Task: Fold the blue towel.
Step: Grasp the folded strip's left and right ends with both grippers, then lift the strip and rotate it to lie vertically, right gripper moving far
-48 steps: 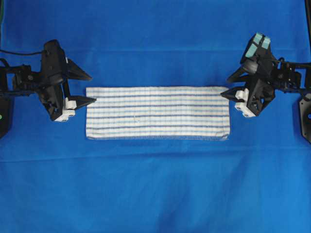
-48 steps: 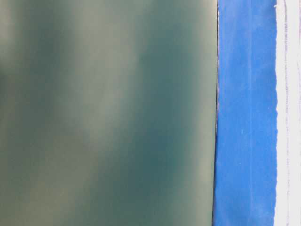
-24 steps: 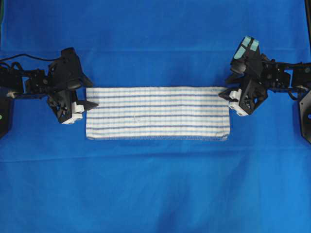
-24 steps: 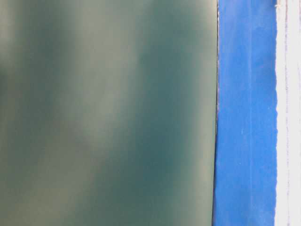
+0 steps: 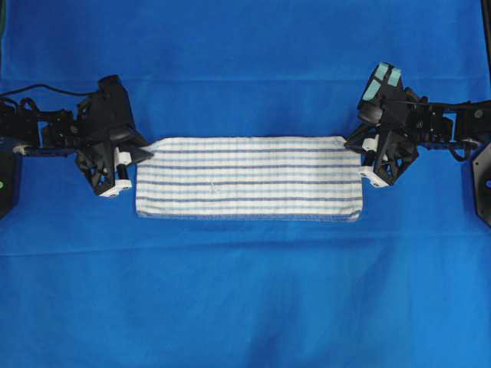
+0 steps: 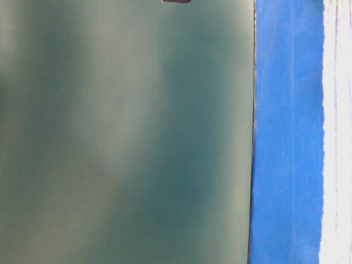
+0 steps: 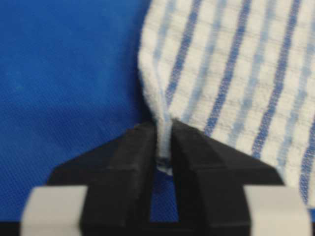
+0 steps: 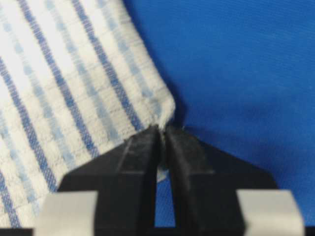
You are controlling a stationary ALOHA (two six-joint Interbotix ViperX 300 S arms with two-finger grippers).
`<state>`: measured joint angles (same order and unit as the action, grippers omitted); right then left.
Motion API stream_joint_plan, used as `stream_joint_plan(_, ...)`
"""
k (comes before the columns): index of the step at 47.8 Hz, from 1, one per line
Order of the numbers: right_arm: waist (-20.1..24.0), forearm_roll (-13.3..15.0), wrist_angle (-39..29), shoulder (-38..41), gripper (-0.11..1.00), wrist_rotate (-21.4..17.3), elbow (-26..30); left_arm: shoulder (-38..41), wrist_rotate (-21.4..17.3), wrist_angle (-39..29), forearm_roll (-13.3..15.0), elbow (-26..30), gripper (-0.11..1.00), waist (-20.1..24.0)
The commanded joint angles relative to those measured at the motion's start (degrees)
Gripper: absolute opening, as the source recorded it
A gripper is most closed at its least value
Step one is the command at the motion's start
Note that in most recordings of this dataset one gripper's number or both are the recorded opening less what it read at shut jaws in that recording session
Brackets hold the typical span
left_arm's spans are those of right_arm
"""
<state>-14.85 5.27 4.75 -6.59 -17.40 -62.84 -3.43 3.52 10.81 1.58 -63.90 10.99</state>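
Note:
The blue towel (image 5: 249, 178), white with thin dark and light blue stripes, lies as a long folded band across the middle of the overhead view. My left gripper (image 5: 146, 153) is shut on its far left corner, which is drawn up into a point. In the left wrist view the pinched towel (image 7: 231, 73) edge runs between the black fingers (image 7: 133, 152) of the left gripper (image 7: 164, 140). My right gripper (image 5: 353, 147) is shut on the far right corner. The right wrist view shows the towel (image 8: 64, 93) corner caught at the tips of the right gripper (image 8: 162, 132).
A plain blue table covering (image 5: 245, 291) spreads under everything. The arm bases (image 5: 6, 180) stand at the left and right edges. The table-level view is filled by a blurred grey-green surface (image 6: 121, 132) with a blue strip (image 6: 286, 132) beside it.
Both grippers came down to the towel's far corners and shut on them. The far corners have pulled inward, so the far edge now looks shorter than the near edge.

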Motion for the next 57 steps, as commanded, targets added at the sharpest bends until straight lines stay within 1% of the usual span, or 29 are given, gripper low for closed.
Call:
stream_joint_plan(1, 0.0, 0.26, 0.18, -0.35, 0.05, 0.09, 0.79, -0.09, 0.0, -0.35, 0.18, 0.62, 0.04, 0.26)
stream_joint_plan(11, 0.0, 0.44, 0.18, -0.79, 0.05, 0.0, 1.14, -0.79, 0.0, -1.41, 0.18, 0.7, 0.04, 0.18)
stream_joint_plan(18, 0.0, 0.35, -0.88, -4.13, 0.05, -0.44, 1.93, -4.39, 0.18, -6.06, 0.18, 1.93, 0.04, 0.18)
stream_joint_plan(24, 0.0, 0.35, -5.1, -9.14, 0.05, -0.44, 3.08, -9.58, 0.88, -10.81, 0.18, 3.52, 0.04, -0.35)
stream_joint_plan(33, 0.09, 0.35, -13.54, -18.46, 0.05, -0.44, 5.27, -17.23, 1.93, -14.68, 0.18, 4.92, 0.04, -2.99)
stream_joint_plan(40, 0.18, 0.35, -17.14, -24.52, 0.05, -0.53, 5.45, -22.68, 2.02, -15.47, 0.18, 4.13, 0.04, -4.39)
stream_joint_plan(46, 0.26, 0.35, -18.02, -27.86, 0.05, -0.53, 4.75, -24.7, 2.11, -15.21, 0.18, 3.08, 0.04, -4.66)
stream_joint_plan(51, 0.26, 0.35, -17.93, -28.48, 0.05, -0.53, 4.57, -24.43, 2.37, -15.12, 0.18, 3.25, 0.04, -4.92)
stream_joint_plan(57, -0.26, 0.7, -16.96, -26.89, 0.05, -0.44, 5.27, -23.03, 3.25, -13.89, 0.18, 4.22, 0.04, -5.54)
